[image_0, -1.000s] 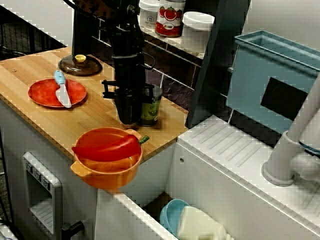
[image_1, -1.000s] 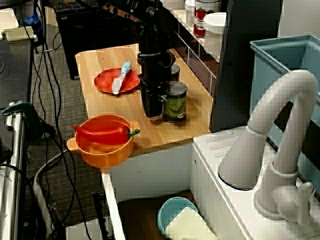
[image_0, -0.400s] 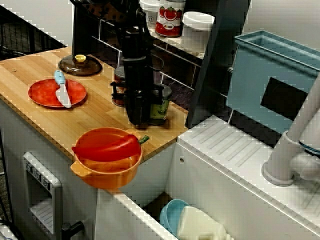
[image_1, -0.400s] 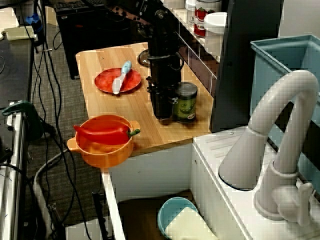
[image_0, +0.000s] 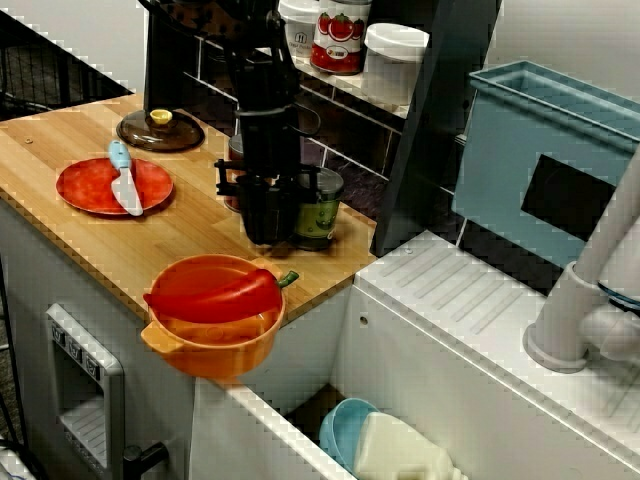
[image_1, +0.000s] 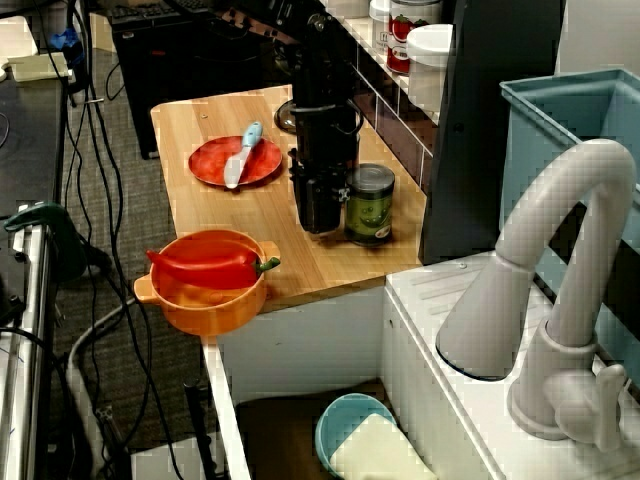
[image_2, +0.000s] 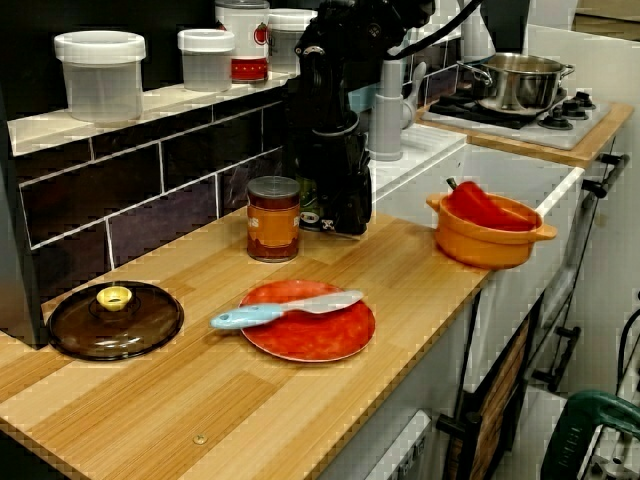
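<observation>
Sink-side view: pincer (image_0: 268, 222) is set low on the worktop (image_0: 110, 245), just beside the upright green can (image_0: 322, 205). Jaw state cannot be told. Risk judged: a sideways sweep could topple the can, or the rust-coloured tin (image_2: 273, 220) close on the pincer's other side.

**Robot arm, three views.** A single black arm (image_0: 262, 70) enters from the top of the high front view, and its last link hangs slightly tilted. The wrist (image_0: 268, 135) is slightly tilted and cylindrical, in line with the link above it. The gripper (image_0: 268, 236) points down at a slight tilt and forms the lowest part of the arm. A short bracket (image_0: 222, 178) juts from its left side in this view. The high side view shows the gripper (image_1: 320, 226) slightly tilted. The low view shows it (image_2: 345, 226) likewise slightly tilted beneath the bent upper links. The dark fingers merge in every view, so the jaw gap cannot be read.
</observation>
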